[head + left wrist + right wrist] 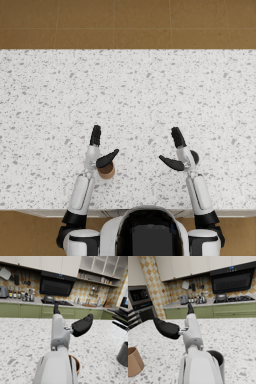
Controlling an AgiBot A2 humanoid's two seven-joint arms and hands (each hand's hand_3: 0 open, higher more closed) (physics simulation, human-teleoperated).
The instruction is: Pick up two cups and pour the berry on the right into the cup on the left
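Observation:
A brown cup (106, 172) stands on the speckled counter (135, 95) near its front edge, tucked under my left wrist. My left hand (98, 151) hovers just beyond it, fingers and thumb spread, holding nothing. A dark grey cup (194, 157) stands to the right, mostly hidden by my right wrist. My right hand (178, 151) is likewise spread and holds nothing. The left wrist view shows the left hand (75, 325) above the brown cup (75, 365), with the dark cup (123, 354) off to one side. The right wrist view shows the right hand (174, 328), dark cup (219, 360) and brown cup (134, 362). No berry shows.
The counter reaches far ahead of both hands, up to its far edge (128, 49). Its front edge (40, 210) runs close behind the cups. Green kitchen cabinets (25, 311) and a stove (53, 302) stand beyond the counter in the wrist views.

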